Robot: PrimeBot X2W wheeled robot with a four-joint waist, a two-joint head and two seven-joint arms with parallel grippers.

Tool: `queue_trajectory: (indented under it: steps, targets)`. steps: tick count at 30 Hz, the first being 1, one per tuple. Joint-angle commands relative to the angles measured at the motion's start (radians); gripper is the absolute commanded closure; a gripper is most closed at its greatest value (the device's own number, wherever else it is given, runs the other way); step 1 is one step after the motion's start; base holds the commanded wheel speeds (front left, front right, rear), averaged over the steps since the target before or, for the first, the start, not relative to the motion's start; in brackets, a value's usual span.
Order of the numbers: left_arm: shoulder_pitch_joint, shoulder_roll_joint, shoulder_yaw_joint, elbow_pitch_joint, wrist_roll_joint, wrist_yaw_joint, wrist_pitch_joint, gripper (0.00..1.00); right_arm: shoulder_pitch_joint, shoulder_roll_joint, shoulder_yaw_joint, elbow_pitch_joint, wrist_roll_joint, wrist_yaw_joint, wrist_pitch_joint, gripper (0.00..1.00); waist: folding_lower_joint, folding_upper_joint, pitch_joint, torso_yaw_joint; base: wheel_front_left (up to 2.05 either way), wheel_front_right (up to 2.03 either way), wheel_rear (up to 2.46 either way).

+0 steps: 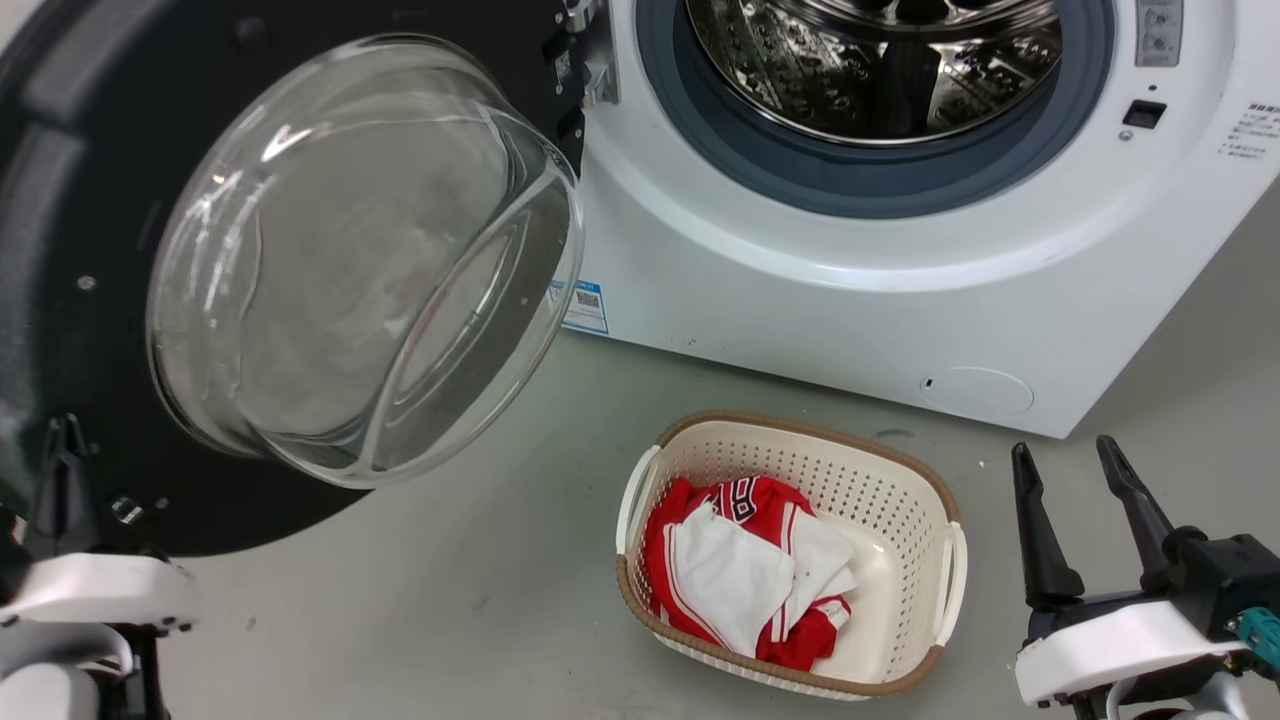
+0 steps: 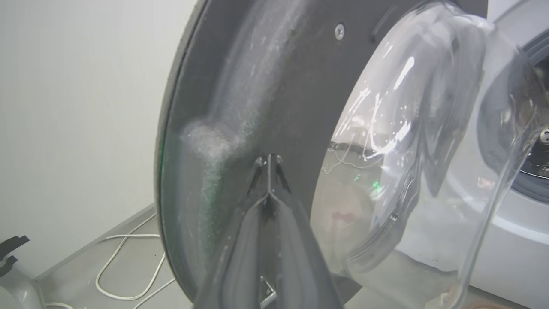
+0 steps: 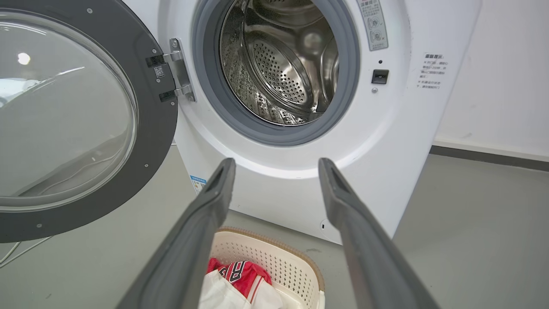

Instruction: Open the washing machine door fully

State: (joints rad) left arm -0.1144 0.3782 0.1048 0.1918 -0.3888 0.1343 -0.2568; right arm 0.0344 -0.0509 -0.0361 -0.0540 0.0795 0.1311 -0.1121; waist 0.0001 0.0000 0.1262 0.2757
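Your left pincer (image 1: 62,440) sits at the lower left of the head view with its two dark fingers pinched together and nothing between them. In the left wrist view that pincer (image 2: 269,161) points its tips at the dark inner face of the washing machine door (image 2: 291,86), just beside the glass bowl (image 2: 407,150); you cannot tell whether the tips touch the face.

You see the washing machine door (image 1: 90,150) swung out to the left of the white washing machine (image 1: 800,300), hanging on its hinge (image 3: 180,68), inner side towards you, with the clear domed glass bowl (image 1: 360,260) bulging from its centre. Beside it the steel drum (image 1: 880,60) stands uncovered inside its grey rim.

Your right pincer (image 1: 1062,450) hovers at the lower right, fingers spread wide and gripping nothing, well apart from the door. Its wrist view frames the drum between those fingers (image 3: 206,223).

On the grey floor (image 1: 450,600) before the machine sits a cream basket (image 1: 800,428) with a brown rim, holding red and white clothes (image 1: 740,560). A white cable (image 2: 124,240) loops on the floor behind the door.
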Motion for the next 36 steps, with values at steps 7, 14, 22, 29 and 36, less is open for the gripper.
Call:
queue_trajectory:
  steps: [7,14,22,29,36]
  targets:
    - [-0.087,0.051,0.036,0.120,-0.006,-0.042,-0.008,1.00,-0.037,0.002,-0.008,-0.008,-0.010,-0.001,0.001,0.00,-0.0001,0.0000,0.038,-0.010,0.00,0.00,0.00]
    - [-0.089,0.056,0.069,0.150,0.013,-0.056,-0.009,1.00,-0.036,0.002,-0.008,0.008,-0.007,-0.001,-0.008,0.00,-0.0001,0.0000,0.028,-0.024,0.00,0.00,0.00]
    - [0.052,-0.030,0.105,-0.009,0.075,-0.048,-0.008,1.00,-0.019,0.002,0.001,0.037,0.010,-0.001,-0.027,0.00,-0.0001,0.0000,-0.024,-0.048,0.00,0.00,0.00]
    - [0.195,-0.157,0.041,-0.178,0.159,-0.044,-0.008,1.00,-0.012,0.002,0.008,0.049,0.003,-0.001,-0.030,0.00,-0.0001,0.0000,-0.057,-0.070,0.00,0.00,0.00]
    - [0.248,-0.255,-0.041,-0.225,0.204,-0.085,-0.008,1.00,0.000,0.002,0.013,0.054,0.006,-0.001,-0.029,0.00,-0.0001,0.0000,-0.083,-0.106,0.00,0.00,0.00]
